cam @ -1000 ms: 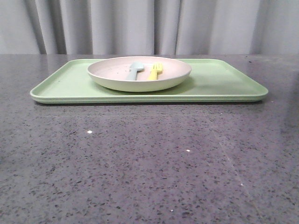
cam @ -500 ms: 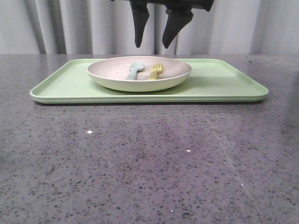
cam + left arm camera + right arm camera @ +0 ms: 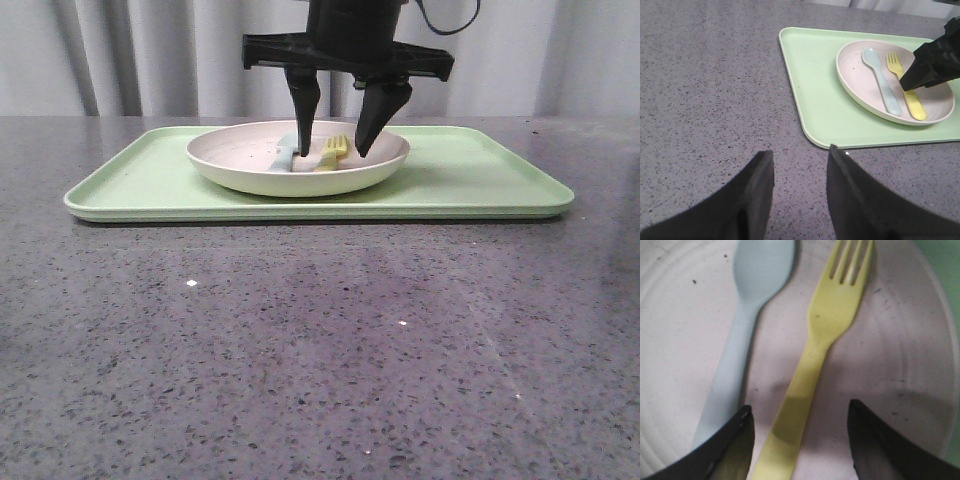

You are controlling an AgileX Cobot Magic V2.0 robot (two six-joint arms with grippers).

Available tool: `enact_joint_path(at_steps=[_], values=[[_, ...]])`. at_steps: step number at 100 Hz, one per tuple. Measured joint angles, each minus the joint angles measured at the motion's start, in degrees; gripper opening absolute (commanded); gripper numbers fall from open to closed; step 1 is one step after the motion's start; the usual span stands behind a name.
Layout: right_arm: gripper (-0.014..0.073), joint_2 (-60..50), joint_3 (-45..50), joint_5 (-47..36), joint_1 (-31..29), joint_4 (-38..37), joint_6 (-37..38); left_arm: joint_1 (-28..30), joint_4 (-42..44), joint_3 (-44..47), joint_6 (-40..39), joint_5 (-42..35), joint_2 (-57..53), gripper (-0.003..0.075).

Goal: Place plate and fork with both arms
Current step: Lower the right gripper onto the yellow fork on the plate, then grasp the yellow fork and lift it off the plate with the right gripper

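The pinkish-cream plate [image 3: 240, 160] sits on the light-green tray [image 3: 480, 170]. The yellow fork [image 3: 335, 150] lies in the plate beside a pale blue spoon [image 3: 288, 152]. My right gripper [image 3: 331, 155] is open and lowered into the plate, its fingers either side of the fork handle. In the right wrist view the fork [image 3: 825, 325] runs between the open fingers of that gripper [image 3: 800, 407], with the spoon [image 3: 755, 275] just outside one finger. My left gripper [image 3: 801, 149] is open and empty over bare table near the tray's corner [image 3: 815, 135]. It views the plate [image 3: 860, 75] and fork [image 3: 907, 90].
The tray lies across the far half of the grey speckled table [image 3: 320, 350]. A grey curtain [image 3: 150, 60] hangs behind it. In the left wrist view a right finger [image 3: 930, 65] hangs over the plate's edge.
The right gripper has come down from the top of the front view into the plate, its open fingers now either side of the fork. Plate, fork and spoon have not moved.
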Motion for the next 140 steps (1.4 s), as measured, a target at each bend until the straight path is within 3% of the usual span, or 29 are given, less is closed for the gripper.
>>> enact_joint_path(at_steps=[25,58,72,112,140], values=[[0.0392,1.37,0.0,0.48,-0.25,0.08,0.12,0.0,0.0,0.0,0.0,0.0,0.0,0.0261],[0.0062,1.68,-0.23,0.58,-0.25,0.08,0.12,0.0,0.0,0.0,0.0,0.03,0.0,0.0261],[-0.003,1.68,-0.23,0.58,-0.25,0.08,0.12,0.0,0.0,0.0,0.0,0.13,0.0,0.0261],[-0.0038,1.13,-0.23,1.51,-0.96,0.21,0.12,0.0,0.0,0.0,0.0,0.38,0.0,0.0261],[-0.0038,-4.25,-1.05,5.01,-5.6,-0.69,0.12,0.0,0.0,0.0,0.0,0.38,0.0,0.0261]])
